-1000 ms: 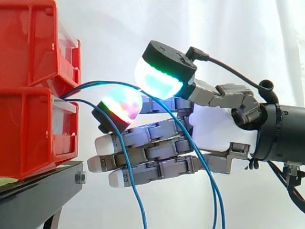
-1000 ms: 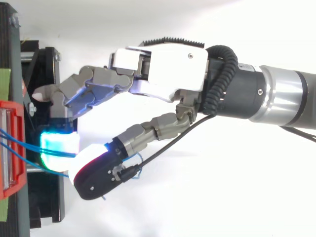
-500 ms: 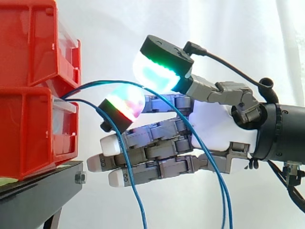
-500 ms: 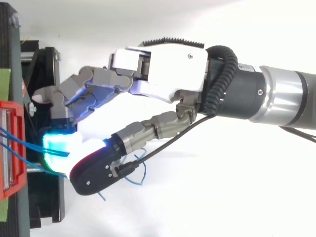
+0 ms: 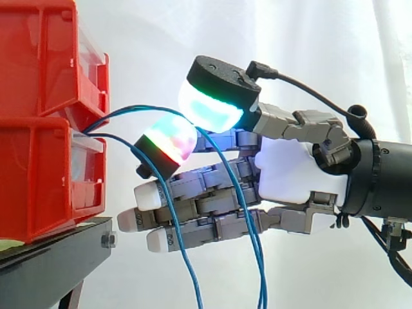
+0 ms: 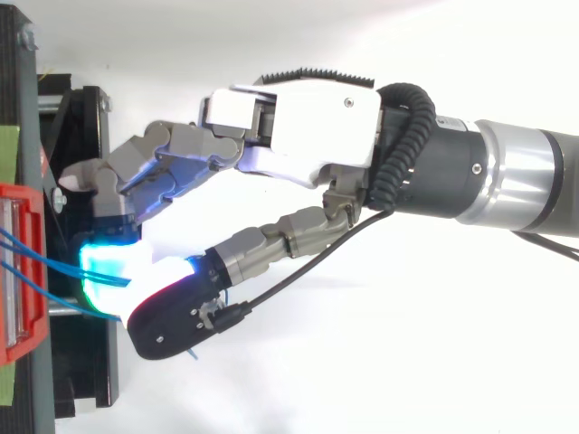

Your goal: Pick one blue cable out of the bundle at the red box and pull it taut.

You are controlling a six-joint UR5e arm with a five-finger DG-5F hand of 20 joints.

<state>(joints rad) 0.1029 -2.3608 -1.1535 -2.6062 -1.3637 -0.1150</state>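
Observation:
Three thin blue cables come out of the lower red box (image 5: pixel 51 174) at the left. The upper two blue cables arch right, pass between the glowing thumb pad (image 5: pixel 212 106) and a glowing finger pad (image 5: pixel 168 138), then hang down in front of the palm. A third blue cable (image 5: pixel 172 222) droops from the box past the straight lower fingers. My hand (image 5: pixel 296 174) reaches in from the right, with thumb and one finger pinched together on the upper cables. From above, my hand (image 6: pixel 308 127) has its pads just beside the red box (image 6: pixel 18 271), and the cables (image 6: pixel 36 262) run into them.
A second red box (image 5: pixel 45 58) is stacked on the lower one. Both rest on a black stand (image 5: pixel 51 257) whose edge lies just below the fingertips. A white curtain (image 5: pixel 290 38) hangs behind.
The thumb pad rose away from the finger pad, then came back down against it. The hanging part of the upper cables swung left, away from the palm.

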